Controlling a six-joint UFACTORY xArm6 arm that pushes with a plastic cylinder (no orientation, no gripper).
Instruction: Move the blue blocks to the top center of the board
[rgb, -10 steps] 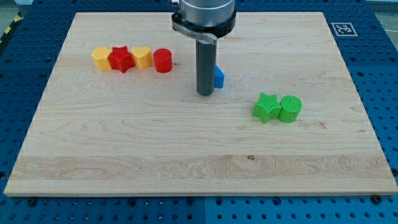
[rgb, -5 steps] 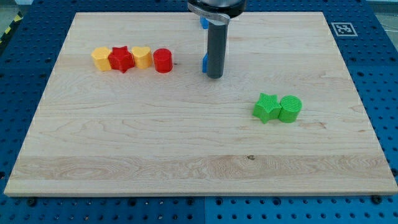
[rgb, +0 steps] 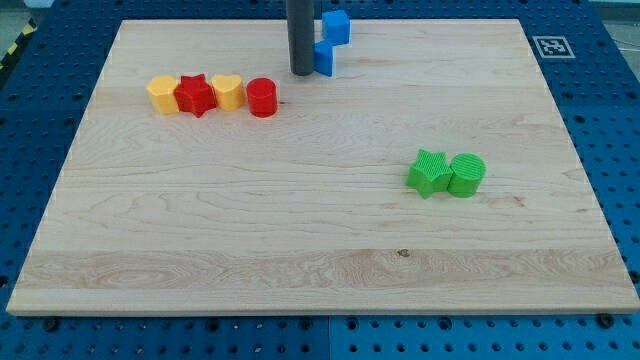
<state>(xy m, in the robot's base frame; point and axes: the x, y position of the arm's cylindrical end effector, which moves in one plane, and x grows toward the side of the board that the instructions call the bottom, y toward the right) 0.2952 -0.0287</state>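
Observation:
Two blue blocks sit near the board's top centre. One blue block (rgb: 337, 26) is close to the top edge. The other blue block (rgb: 324, 58) lies just below it and slightly left. My tip (rgb: 300, 72) stands against the left side of the lower blue block; the dark rod rises out of the view's top. The lower block's left part is hidden behind the rod.
A row at the view's upper left holds a yellow block (rgb: 162, 95), a red star (rgb: 196, 96), a yellow heart (rgb: 228, 92) and a red cylinder (rgb: 262, 98). A green star (rgb: 429, 172) and a green cylinder (rgb: 467, 174) sit at the right. A marker tag (rgb: 552, 46) is at the board's top right.
The rod moved up and to the left, and the lower blue block moved up with it toward the top edge, now beside the other blue block.

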